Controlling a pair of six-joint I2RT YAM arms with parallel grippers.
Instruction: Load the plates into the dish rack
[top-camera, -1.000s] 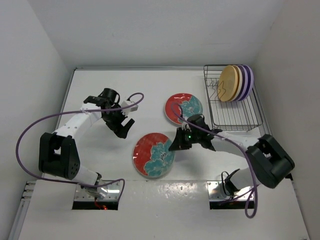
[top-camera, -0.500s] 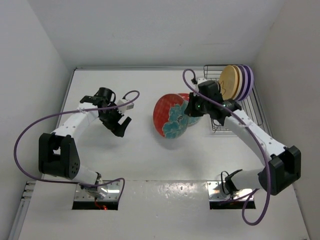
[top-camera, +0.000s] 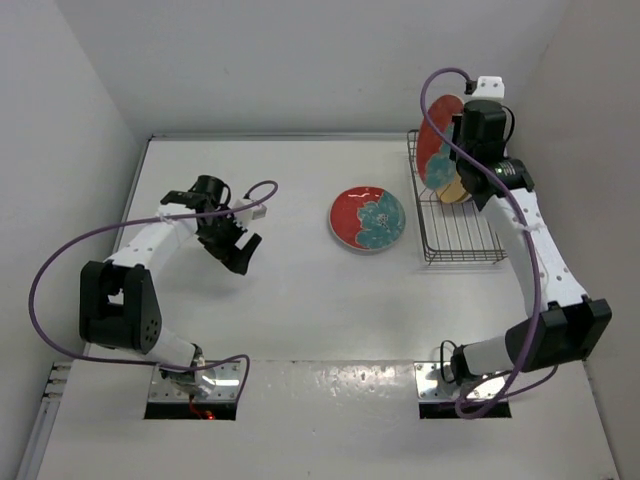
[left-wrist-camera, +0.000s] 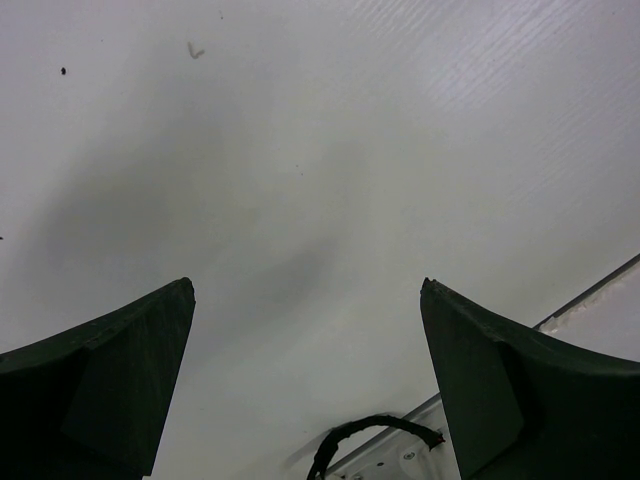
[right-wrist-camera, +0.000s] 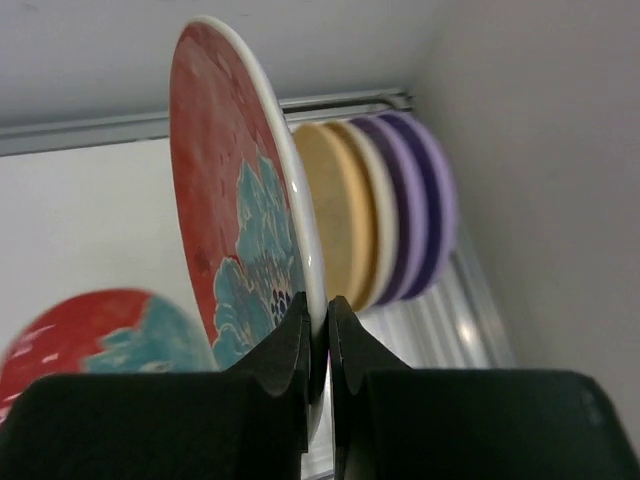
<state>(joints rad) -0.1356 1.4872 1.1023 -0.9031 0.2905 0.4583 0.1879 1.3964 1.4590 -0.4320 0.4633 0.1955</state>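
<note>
Since half a second ago the right arm has swung the red floral plate (top-camera: 431, 140) up from mid-table to above the dish rack (top-camera: 470, 238), where the right gripper (top-camera: 452, 150) holds it on edge. The second floral plate (top-camera: 368, 218) lies flat on the table (top-camera: 300, 300), just left of the rack, and the left gripper (top-camera: 240, 255) hovers well apart from it. Left wrist: its fingers (left-wrist-camera: 100, 390) are spread wide over the table — nothing between them. Right wrist: the jaws pinch the plate's rim — the plate is upright, just beside the orange-yellow plate (right-wrist-camera: 335, 210), the cream plate (right-wrist-camera: 368, 215) and the two lilac plates (right-wrist-camera: 420, 210) standing in the rack.
</note>
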